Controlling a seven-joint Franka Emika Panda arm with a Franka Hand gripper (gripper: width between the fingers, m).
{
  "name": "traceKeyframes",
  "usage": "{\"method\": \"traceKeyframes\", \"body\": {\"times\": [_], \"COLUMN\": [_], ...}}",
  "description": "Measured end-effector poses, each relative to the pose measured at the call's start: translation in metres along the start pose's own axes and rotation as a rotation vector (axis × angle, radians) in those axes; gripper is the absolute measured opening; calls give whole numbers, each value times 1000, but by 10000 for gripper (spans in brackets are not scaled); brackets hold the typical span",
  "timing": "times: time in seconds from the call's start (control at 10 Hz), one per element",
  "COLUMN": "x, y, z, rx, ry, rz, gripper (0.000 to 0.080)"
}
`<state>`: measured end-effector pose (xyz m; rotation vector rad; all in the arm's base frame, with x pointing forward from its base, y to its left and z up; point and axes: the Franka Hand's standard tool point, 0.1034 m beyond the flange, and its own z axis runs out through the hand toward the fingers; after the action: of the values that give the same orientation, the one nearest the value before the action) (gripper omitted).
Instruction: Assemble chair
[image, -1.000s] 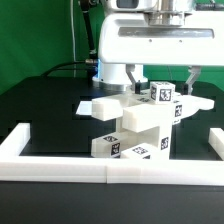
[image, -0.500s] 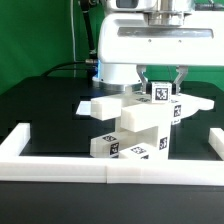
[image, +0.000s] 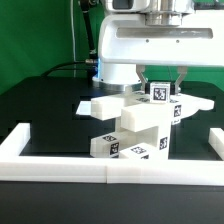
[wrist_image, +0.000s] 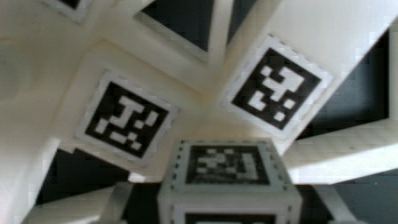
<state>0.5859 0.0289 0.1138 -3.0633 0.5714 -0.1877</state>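
Gripper (image: 160, 84) partly closed, fingers clamping tagged cube (image: 159, 91) atop chair (image: 135, 125). Wall (image: 110, 172) runs in front of chair. I judge the step is screwing cube onto chair. Next I need a steady twist without nudging chair.

The hand (image: 162, 84) grips a tagged cube (image: 159, 92); it sits atop the chair (image: 140, 120).

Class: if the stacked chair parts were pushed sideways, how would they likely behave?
Probably stiff: the stacked chair parts look like chunky hard plastic blocks. Possibly apt to tip: the pile is several tiers high, with slabs overhanging the narrower base on both sides.
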Motion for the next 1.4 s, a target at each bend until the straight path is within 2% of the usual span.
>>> {"method": "traceKeyframes", "body": {"times": [1.4], "x": [-2], "y": [-4], "z": [1], "rx": [9], "ry": [-9], "rz": [779], "gripper": [287]}}
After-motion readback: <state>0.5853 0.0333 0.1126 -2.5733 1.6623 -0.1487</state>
